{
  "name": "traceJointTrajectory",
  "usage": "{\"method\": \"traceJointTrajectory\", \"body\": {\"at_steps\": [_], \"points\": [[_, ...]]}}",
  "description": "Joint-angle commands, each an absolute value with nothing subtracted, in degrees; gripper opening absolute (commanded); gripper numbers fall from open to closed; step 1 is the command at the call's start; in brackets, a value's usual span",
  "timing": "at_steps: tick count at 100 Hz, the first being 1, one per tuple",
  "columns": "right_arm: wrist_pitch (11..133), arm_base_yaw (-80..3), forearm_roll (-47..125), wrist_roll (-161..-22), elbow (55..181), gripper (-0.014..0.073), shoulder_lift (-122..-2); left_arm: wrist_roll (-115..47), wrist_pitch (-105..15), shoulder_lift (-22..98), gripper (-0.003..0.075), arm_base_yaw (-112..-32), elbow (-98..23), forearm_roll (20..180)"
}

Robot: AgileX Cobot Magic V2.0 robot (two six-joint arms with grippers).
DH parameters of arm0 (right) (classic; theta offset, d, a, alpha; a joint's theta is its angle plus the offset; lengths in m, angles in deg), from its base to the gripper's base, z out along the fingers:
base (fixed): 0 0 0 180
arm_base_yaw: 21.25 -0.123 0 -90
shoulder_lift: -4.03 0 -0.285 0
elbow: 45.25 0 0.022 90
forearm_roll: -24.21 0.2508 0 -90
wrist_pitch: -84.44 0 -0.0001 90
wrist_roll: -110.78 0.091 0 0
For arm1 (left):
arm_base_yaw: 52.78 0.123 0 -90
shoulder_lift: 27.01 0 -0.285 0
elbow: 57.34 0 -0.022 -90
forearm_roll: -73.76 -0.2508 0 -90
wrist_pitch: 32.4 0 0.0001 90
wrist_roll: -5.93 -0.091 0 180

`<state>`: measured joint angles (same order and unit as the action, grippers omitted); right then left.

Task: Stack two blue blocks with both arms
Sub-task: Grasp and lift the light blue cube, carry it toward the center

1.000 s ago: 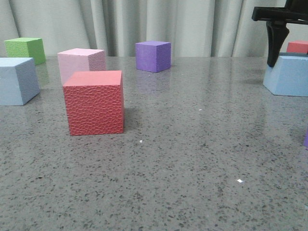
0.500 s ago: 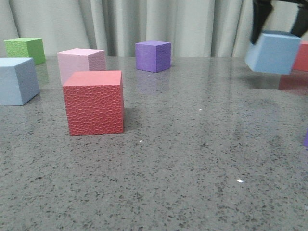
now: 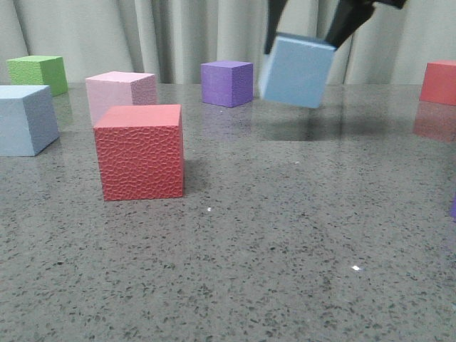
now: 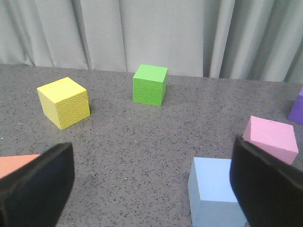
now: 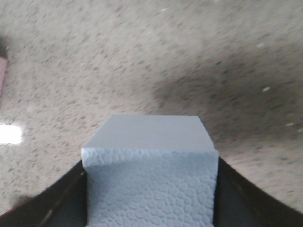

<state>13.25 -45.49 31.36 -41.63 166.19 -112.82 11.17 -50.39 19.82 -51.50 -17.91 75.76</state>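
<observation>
One blue block (image 3: 297,70) hangs tilted in the air over the far middle of the table, with my right gripper (image 3: 308,28) shut on it from above. The right wrist view shows the same blue block (image 5: 150,176) wedged between the two dark fingers. The other blue block (image 3: 25,119) rests on the table at the left edge. In the left wrist view that blue block (image 4: 214,191) sits beside one finger (image 4: 267,188), not between the jaws. My left gripper (image 4: 151,189) stands open over bare table and is out of the front view.
A red cube (image 3: 140,151) stands left of centre, with a pale pink cube (image 3: 120,91) behind it. A purple cube (image 3: 226,83) and a green cube (image 3: 38,71) sit near the curtain. Another red cube (image 3: 438,82) is at far right. A yellow cube (image 4: 64,102) shows in the left wrist view.
My right gripper has lifted the blue block off the table at the right and carried it leftward, uncovering the red cube behind it. The left-side cubes have not moved.
</observation>
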Motion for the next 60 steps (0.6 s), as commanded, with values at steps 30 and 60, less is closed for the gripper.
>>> {"method": "traceJointTrajectory", "body": {"at_steps": [30,60], "points": [[18.97,-49.08,35.67,-37.01,168.45,0.0306,-113.28,11.44,-45.7,20.06,0.064,-51.46,-20.09,76.39],[22.16,-49.08,36.84,-37.01,168.45,0.0306,-113.37,11.44,-45.7,20.06,0.064,-51.46,-20.09,76.39]]}}
